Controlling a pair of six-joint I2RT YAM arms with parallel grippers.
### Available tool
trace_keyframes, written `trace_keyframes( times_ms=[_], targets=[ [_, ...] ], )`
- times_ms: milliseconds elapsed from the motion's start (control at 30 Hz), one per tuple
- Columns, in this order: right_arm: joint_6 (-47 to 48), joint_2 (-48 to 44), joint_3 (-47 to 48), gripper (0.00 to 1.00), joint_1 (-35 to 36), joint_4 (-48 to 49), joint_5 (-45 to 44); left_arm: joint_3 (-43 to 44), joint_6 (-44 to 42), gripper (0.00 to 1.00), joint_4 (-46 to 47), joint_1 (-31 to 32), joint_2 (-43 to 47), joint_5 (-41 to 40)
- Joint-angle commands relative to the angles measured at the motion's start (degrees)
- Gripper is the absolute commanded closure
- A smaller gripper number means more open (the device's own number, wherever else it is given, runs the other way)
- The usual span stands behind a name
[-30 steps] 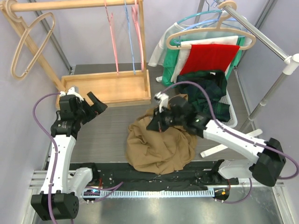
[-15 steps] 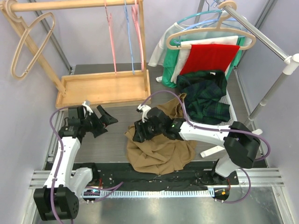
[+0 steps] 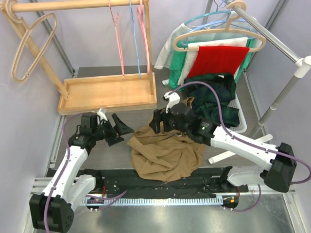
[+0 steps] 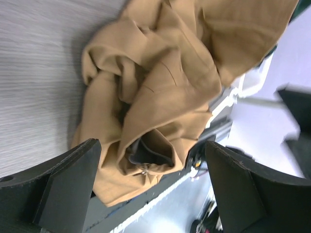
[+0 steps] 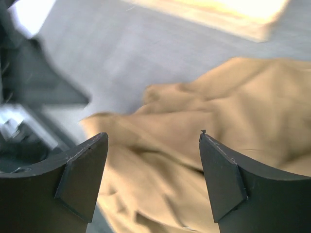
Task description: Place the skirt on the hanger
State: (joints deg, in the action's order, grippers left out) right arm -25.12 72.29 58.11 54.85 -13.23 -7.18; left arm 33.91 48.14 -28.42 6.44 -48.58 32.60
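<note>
Overhead and wrist views of the work table. The tan skirt (image 3: 165, 153) lies crumpled in a loose heap on the grey table (image 3: 104, 155), near the middle of its near edge, not on any hanger. One pointed fold reaches left towards the left gripper (image 3: 121, 132). That gripper hovers well above the table just beside the fold, jaws wide apart and holding nothing. In its wrist view both dark fingers (image 4: 68, 184) frame the bunched cloth without touching it. The right gripper (image 3: 156, 125) hovers above the far edge of the heap, jaws likewise apart and empty. Its fingers (image 5: 82, 174) stand on either side of the tan fabric below, with no cloth pinched between them. At the far left corner, a wooden rack (image 3: 109, 91) with a tray base carries pink hangers (image 3: 117, 46) and a blue hanger (image 3: 132, 41) on its rail. An empty beige hanger (image 3: 18, 48) hangs at the rail's left end, against the wall. Towards the far right, a metal rail (image 3: 272, 41) bears a second beige hanger (image 3: 218, 36) loaded with a red cloth (image 3: 216, 60), with green garments (image 3: 177, 68) behind it. A dark plaid garment (image 3: 214, 99) rests below these, just beyond the skirt. It overlaps a white basket (image 3: 235, 109), and the right arm passes in front of it.
</note>
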Motion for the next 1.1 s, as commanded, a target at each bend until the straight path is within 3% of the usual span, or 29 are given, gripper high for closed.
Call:
trace_keyframes(
  times_ms=[0,167,333,533,833,867,933,1067],
  targets=[
    [3.4,1.4,3.0,0.19,-2.6,-10.6,-7.8,0.2,1.1,0.07,3.4,4.6,-1.7,0.0],
    [6.8,3.8,3.7,0.13,-3.3,-15.6,-9.3,-1.5,0.1,0.09,-0.4,7.5,-2.0,-1.1],
    [10.9,6.5,3.6,0.12,-4.1,-16.6,-7.9,-2.6,0.2,0.20,-0.4,8.9,-1.5,0.1],
    [15.6,10.0,4.7,0.19,-4.9,-18.7,-7.6,-3.5,-0.4,0.42,0.1,10.5,-2.7,0.9],
    [18.6,15.7,6.2,0.21,-5.7,-19.2,-3.8,-3.9,-2.3,0.78,2.0,13.2,-7.9,0.6],
    [18.6,16.2,6.3,0.21,-5.9,-19.0,-3.9,-3.3,-2.5,0.90,2.0,13.4,-8.7,0.3],
    [18.4,17.6,6.3,0.21,-6.3,-18.5,-4.3,-2.6,-3.1,1.00,1.8,13.4,-8.9,-0.3],
    [16.8,19.6,6.6,0.29,-8.3,-17.2,-3.6,1.1,-5.9,1.00,-2.0,13.4,-7.3,-5.3]
  ],
)
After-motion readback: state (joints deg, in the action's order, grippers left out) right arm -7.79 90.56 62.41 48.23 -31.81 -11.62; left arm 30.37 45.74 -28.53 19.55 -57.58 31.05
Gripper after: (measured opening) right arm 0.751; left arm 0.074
